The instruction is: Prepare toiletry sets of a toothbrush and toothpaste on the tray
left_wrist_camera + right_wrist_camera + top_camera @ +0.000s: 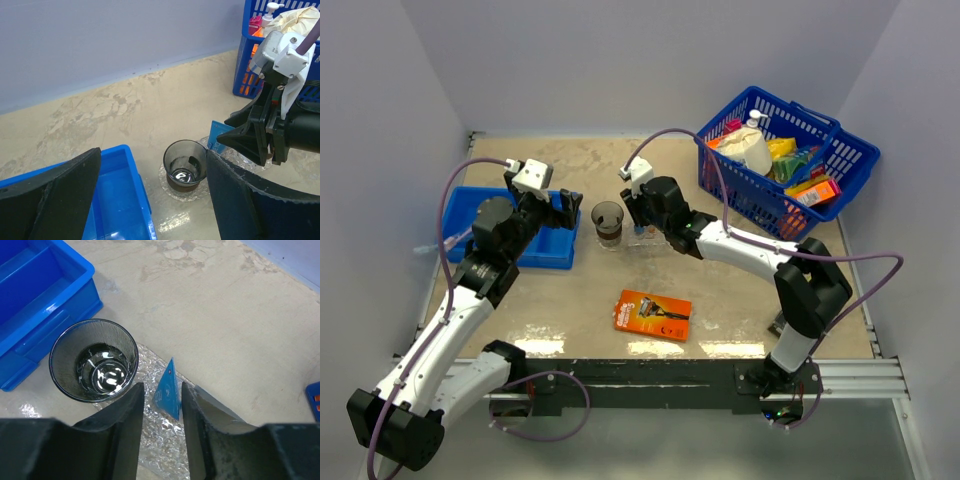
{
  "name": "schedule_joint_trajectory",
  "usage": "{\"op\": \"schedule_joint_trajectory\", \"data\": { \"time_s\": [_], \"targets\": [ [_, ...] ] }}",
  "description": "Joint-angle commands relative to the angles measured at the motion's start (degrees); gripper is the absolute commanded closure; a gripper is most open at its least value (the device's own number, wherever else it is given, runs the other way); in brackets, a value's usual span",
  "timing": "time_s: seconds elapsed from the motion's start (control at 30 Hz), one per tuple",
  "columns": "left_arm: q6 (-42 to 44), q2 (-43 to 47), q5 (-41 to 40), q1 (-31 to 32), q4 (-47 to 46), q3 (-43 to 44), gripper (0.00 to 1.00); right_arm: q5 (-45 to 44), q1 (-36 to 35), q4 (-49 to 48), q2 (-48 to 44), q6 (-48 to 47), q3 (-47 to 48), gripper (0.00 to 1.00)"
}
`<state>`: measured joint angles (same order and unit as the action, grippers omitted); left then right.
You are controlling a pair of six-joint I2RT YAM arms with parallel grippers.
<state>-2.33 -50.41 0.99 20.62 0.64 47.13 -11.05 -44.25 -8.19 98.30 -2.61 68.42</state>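
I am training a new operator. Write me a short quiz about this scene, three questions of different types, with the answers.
1. True or false: a toothbrush stands in the cup.
2. The razor pack lies: A in the basket; B on the table; C in the bin.
3. Which thing stands between the jaws of the right end effector?

Key: 1 false; 2 B; 3 the toothpaste.
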Motion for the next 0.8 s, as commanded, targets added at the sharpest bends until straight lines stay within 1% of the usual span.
{"op": "schedule_joint_trajectory", "data": {
  "time_s": [0.0, 0.17, 0.33, 0.5, 0.63, 0.77],
  "targets": [
    [0.7, -0.1, -0.4, -0.4, -1.2, 0.9, 0.11, -0.2, -0.3, -1.3, -2.9, 0.5, 1.7, 0.58],
    [0.8, -0.2, -0.4, -0.4, -1.2, 0.9, 0.11, 1.9, -0.2, -0.1, -4.8, 0.6, 2.1, 0.49],
    [0.8, -0.4, -0.5, -0.4, -1.2, 1.0, 0.11, 3.1, -0.2, 1.7, -7.7, 0.5, 2.0, 0.43],
    [0.8, -0.6, -0.5, -0.4, -1.2, 0.9, 0.11, 4.8, -0.2, 4.9, -10.7, 0.2, 2.4, 0.41],
    [0.8, -0.7, -0.5, -0.3, -1.2, 0.9, 0.11, 7.1, -0.4, 9.6, -11.9, -0.3, 2.6, 0.45],
    [0.8, -0.8, -0.3, -0.4, -1.2, 0.9, 0.11, 8.1, -0.8, 11.4, -14.4, -1.4, -0.1, 0.46]
  ]
}}
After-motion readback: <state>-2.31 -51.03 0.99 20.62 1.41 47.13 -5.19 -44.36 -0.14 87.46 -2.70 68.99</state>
